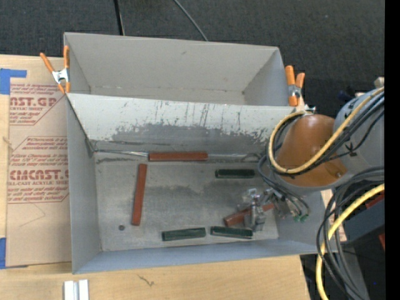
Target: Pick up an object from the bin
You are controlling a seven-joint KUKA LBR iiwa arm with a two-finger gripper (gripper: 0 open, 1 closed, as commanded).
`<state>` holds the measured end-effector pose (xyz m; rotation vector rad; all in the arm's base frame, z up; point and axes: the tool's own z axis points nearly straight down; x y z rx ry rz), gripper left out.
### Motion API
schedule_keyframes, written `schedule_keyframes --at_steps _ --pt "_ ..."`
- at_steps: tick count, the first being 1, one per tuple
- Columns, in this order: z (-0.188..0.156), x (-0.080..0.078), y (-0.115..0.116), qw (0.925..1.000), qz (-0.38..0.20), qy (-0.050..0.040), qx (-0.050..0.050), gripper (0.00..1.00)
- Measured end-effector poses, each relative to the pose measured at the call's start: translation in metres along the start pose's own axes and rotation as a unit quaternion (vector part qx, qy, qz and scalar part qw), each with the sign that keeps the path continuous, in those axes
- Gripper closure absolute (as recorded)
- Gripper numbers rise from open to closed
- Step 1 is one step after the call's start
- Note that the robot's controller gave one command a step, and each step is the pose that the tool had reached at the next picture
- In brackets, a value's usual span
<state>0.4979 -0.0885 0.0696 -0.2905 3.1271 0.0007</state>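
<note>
While pincer hovers low — short red-brown stick beneath.

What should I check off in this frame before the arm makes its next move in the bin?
1. Gripper is low over the floor of the bin, right front area: ok.
2. Nearest thing is known: a short red-brown piece lies right beside the gripper: ok.
3. That piece is actually gripped: cannot tell.
4. Neighbours are clear: a dark green stick lies just in front of the piece, perhaps touching it: not ok.
5. The rest is out of the way: the long red-brown stick at the left and the back-wall stick lie well apart: ok.
</note>
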Motion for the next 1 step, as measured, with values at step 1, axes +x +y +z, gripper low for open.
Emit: schedule_keyframes --at_steps 1 --pt "-0.1353 -0.003 0.0105 0.9999 0.01 -0.0004 0.0 1.0"
